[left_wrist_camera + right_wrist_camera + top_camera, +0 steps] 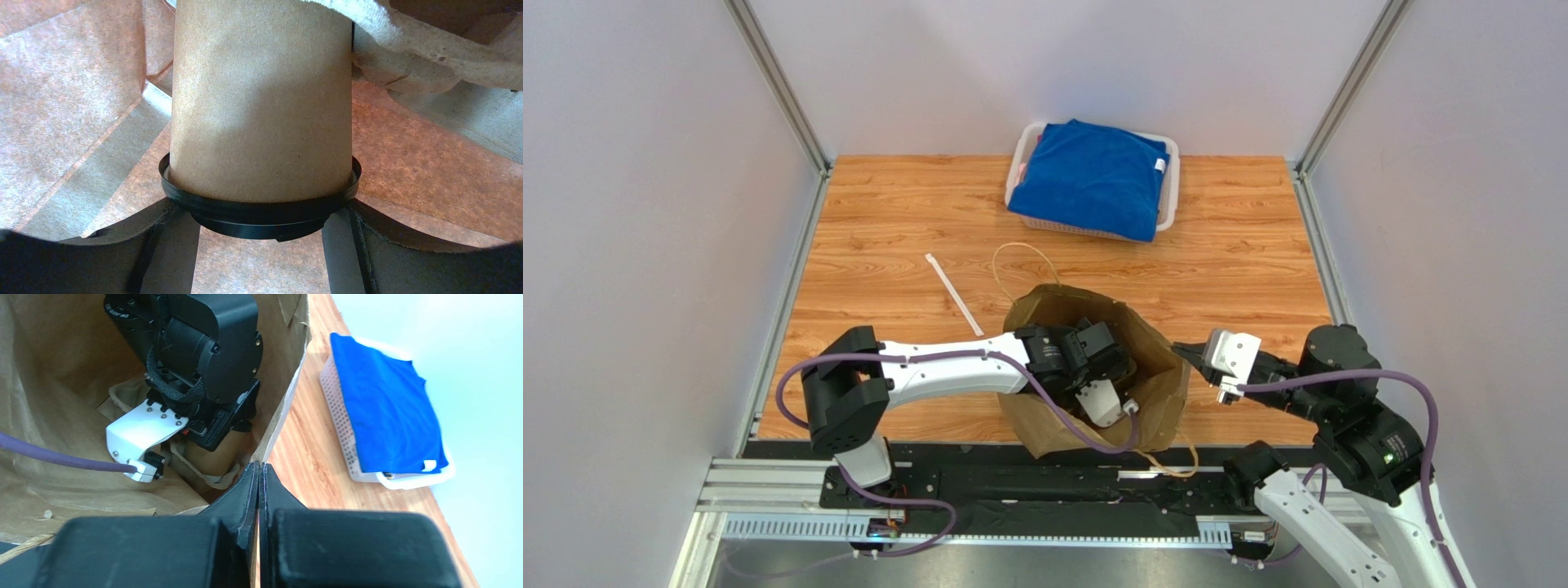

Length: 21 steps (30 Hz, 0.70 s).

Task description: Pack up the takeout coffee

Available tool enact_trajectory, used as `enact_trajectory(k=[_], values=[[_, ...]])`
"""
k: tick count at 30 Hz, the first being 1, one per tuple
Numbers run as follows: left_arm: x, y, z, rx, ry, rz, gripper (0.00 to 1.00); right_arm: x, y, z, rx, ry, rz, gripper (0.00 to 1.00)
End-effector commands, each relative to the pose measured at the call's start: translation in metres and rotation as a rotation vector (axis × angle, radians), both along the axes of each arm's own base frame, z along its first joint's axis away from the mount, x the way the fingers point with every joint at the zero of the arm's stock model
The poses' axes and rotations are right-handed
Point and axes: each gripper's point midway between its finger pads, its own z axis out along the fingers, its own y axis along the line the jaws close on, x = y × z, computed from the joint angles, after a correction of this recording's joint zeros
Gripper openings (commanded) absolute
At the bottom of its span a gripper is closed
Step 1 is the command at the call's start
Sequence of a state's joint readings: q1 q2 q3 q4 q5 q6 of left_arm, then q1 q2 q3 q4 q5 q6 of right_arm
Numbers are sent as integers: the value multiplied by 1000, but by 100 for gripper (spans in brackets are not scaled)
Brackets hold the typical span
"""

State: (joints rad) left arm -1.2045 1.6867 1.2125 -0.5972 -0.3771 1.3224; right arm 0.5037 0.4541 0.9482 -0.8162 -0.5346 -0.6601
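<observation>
Left tool [261,211] is reaching inside the tall brown paper bag [1161,410], jaws closed on the black-lidded kraft-brown paper cup [261,104], which is sitting in a grey pulp carrier [430,43]. Packing judged nearly done; withdrawal remaining. Right tool [259,467], clenched, is seemingly pinching the bag rim. Bag walls are crowding the exit. Blue cloth [1093,178] in white basket [1020,157] is lying well apart.
</observation>
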Motion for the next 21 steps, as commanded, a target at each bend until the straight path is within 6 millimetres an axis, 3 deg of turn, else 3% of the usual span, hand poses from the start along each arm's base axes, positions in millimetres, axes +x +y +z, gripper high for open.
enact_trajectory(k=[1, 13, 18, 21], values=[[20, -4, 23, -83, -104, 72, 28, 6, -1, 14, 21, -105, -13, 0], [25, 0, 30, -89, -143, 86, 29, 11, -7, 11, 26, -147, -54, 0], [24, 4, 26, -62, -133, 75, 55, 13, -5, 9, 27, -138, -53, 0], [26, 3, 29, -63, -143, 66, 64, 16, -5, 7, 27, -122, -63, 0]])
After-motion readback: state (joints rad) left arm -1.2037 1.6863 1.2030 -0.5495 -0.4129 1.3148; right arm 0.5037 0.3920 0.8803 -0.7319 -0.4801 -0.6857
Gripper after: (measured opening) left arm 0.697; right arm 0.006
